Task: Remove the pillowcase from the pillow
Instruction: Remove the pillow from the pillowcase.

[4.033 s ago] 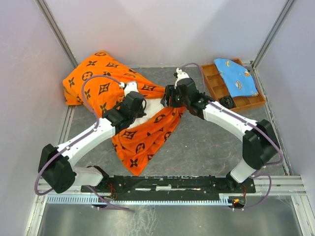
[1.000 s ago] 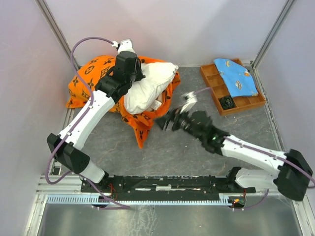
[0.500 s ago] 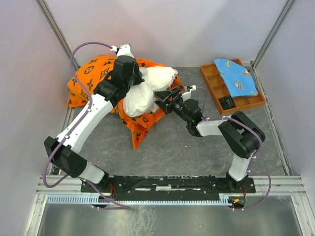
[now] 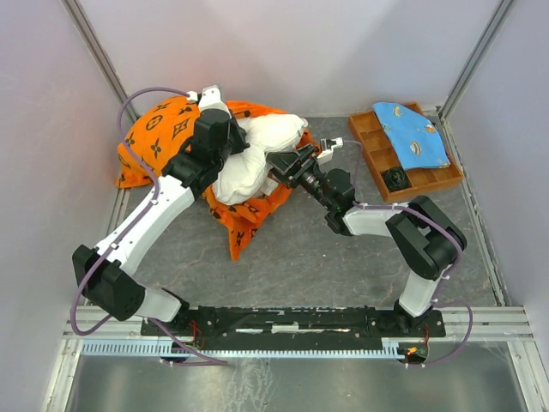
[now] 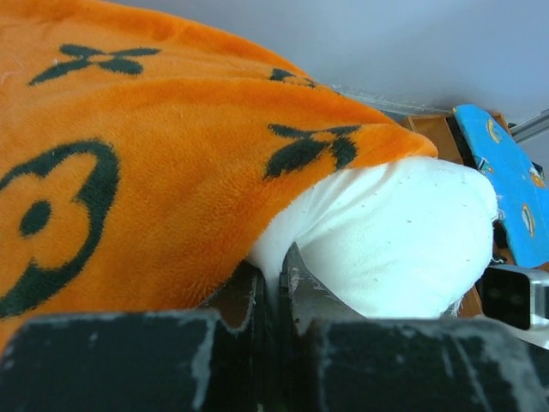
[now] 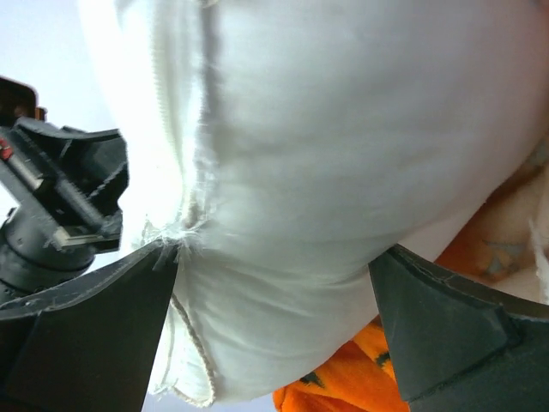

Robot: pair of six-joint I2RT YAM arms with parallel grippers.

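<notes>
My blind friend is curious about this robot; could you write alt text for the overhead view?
A white pillow lies half out of an orange pillowcase printed with black motifs, at the back left of the table. The left gripper grips the pillow from the left; the right gripper, open, meets it from the right.

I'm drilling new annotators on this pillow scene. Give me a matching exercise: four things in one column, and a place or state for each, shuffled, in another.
1 pillow
2 pillowcase
3 blue cloth
4 right gripper

a lies on the wooden tray
b jaws open around the pillow's end
c white, pinched by the left gripper
d orange, bunched at far left

Pairs: 1-c, 2-d, 3-a, 4-b
</notes>
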